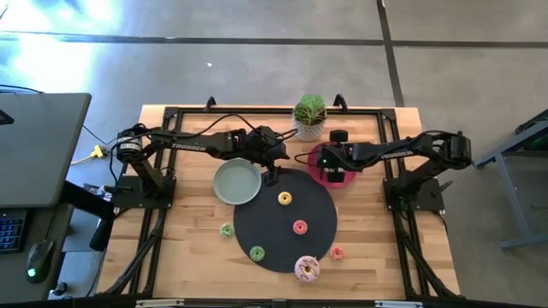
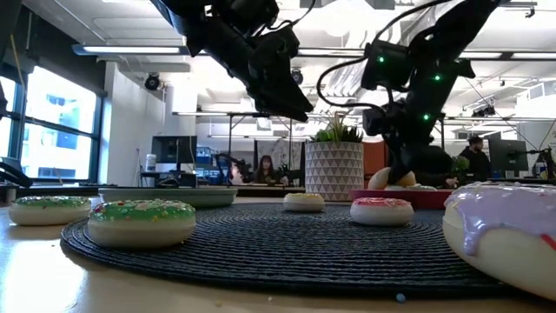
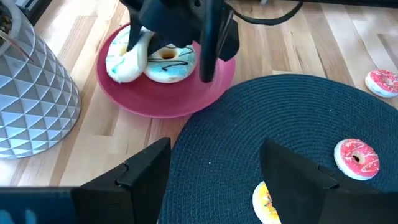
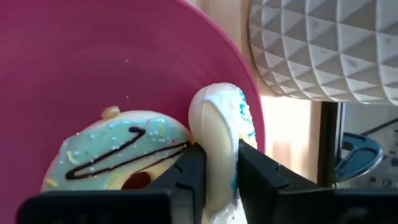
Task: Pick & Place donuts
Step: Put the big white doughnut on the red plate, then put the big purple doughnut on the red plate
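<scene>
My right gripper is low over the pink-red plate and is shut on a white donut with blue icing that stands on edge. A pale blue-green donut with a dark drizzle lies flat on that plate beside it. My left gripper is open and hovers over the far edge of the black round mat, touching nothing. On the mat lie a yellow donut, a red one, a green one and a large pink one. My right gripper pinches the white, blue-iced donut across its two flat faces, at the ring's rim. The fingers come from above, slanting down toward the plate. The donut stands upright on edge on the pink-red plate, next to the flat drizzled donut.
A sage-green plate sits left of the mat, next to my left gripper. A white patterned plant pot stands at the far edge, close to the pink-red plate. A small green donut and a small pink one lie on the bare wood.
</scene>
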